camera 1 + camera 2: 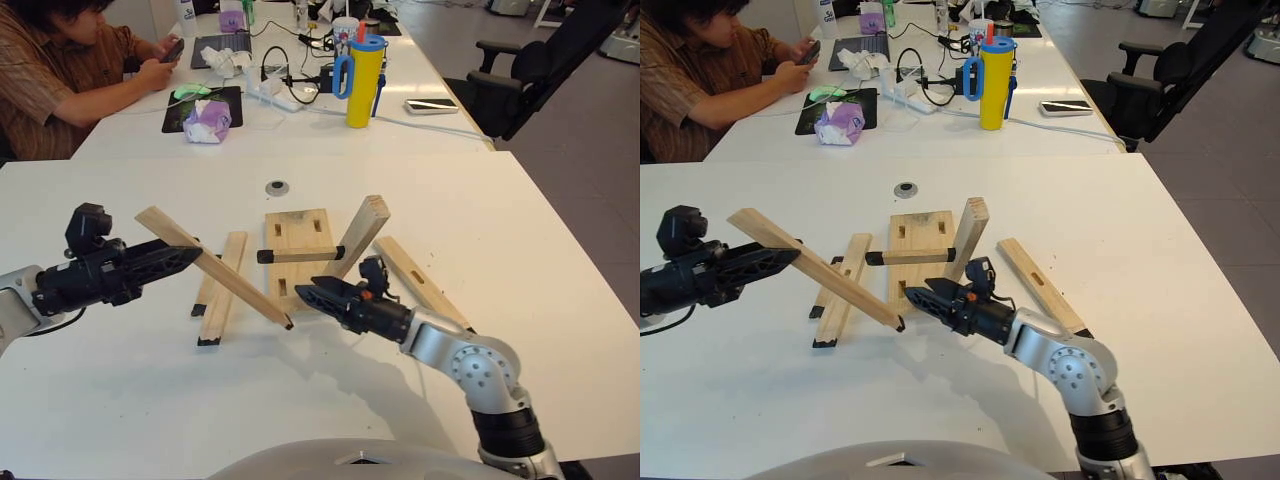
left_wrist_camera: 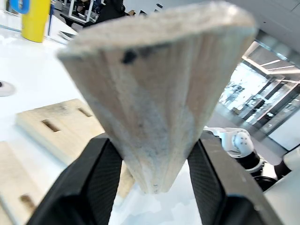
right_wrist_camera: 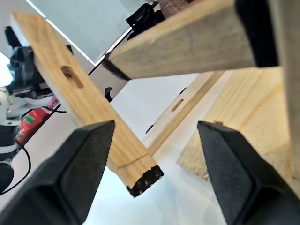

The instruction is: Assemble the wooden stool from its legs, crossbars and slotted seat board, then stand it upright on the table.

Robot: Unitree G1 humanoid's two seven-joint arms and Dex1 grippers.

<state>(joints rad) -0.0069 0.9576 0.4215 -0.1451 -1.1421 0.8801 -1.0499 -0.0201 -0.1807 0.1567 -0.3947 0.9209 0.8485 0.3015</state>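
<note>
My left gripper [image 1: 190,258] is shut on a long wooden leg [image 1: 235,280] held above the table, slanting down to its black-tipped end [image 3: 143,176]. My right gripper [image 1: 303,293] is open just right of that end, fingers [image 3: 89,159] apart and not touching it. The slotted seat board [image 1: 290,228] lies flat on the table. A second leg [image 1: 362,232] stands tilted at its right side, with a crossbar [image 1: 300,254] sticking out leftward. Two loose pieces [image 1: 222,285] lie left of the board, and another slotted leg [image 1: 420,280] lies to its right.
A round cable grommet [image 1: 277,187] sits behind the board. On the far desk are a yellow bottle [image 1: 365,80], a phone [image 1: 432,106], cables and a purple pack [image 1: 208,122]. Open white table lies in front and to the right.
</note>
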